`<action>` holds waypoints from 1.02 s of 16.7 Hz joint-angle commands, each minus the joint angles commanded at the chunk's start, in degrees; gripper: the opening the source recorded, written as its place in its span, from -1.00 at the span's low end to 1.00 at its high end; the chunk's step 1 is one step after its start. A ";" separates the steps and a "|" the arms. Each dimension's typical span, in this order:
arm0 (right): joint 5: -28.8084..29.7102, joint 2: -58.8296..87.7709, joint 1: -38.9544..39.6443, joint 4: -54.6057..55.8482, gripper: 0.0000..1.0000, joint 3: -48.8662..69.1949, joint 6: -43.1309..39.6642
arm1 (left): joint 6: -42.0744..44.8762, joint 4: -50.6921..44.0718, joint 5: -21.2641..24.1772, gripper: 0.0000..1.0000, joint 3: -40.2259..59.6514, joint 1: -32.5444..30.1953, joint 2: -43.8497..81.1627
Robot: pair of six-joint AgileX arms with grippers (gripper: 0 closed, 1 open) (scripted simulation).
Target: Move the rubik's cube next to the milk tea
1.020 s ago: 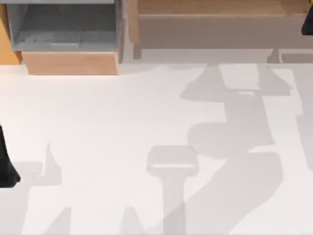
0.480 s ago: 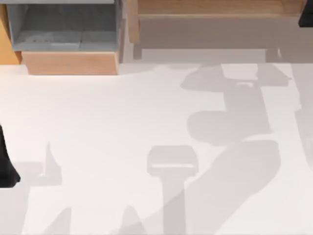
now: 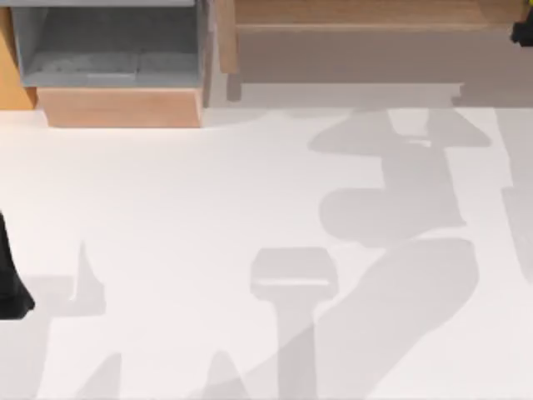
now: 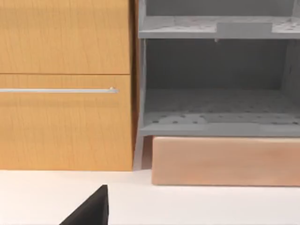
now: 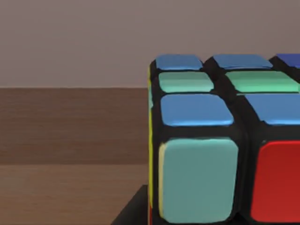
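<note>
Right arm at the top view's upper right corner, over the long wooden shelf (image 3: 358, 12); a dark bit of it (image 3: 525, 32) shows at the edge. Its wrist camera sits close against the multicoloured rubik's cube (image 5: 220, 140) resting on that brown wooden surface, between the fingers. Finger state cannot be told. Cube has no long axis; one side faces the camera. No milk tea seen.

Left arm (image 3: 10, 275) parked at the white table's (image 3: 183, 217) left edge, well apart from the shelf. Right arm judged nearer.
</note>
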 joint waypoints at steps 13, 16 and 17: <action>-0.02 -0.10 -0.01 0.00 -1.00 -0.04 0.09 | 0.00 0.00 0.00 1.00 0.00 0.00 0.00; -0.04 -1.15 -0.01 -1.44 -1.00 0.35 0.10 | 0.00 0.00 0.00 1.00 0.00 0.00 0.00; -0.04 -1.52 -0.02 -1.98 -1.00 0.51 0.10 | 0.00 0.00 0.00 1.00 0.00 0.00 0.00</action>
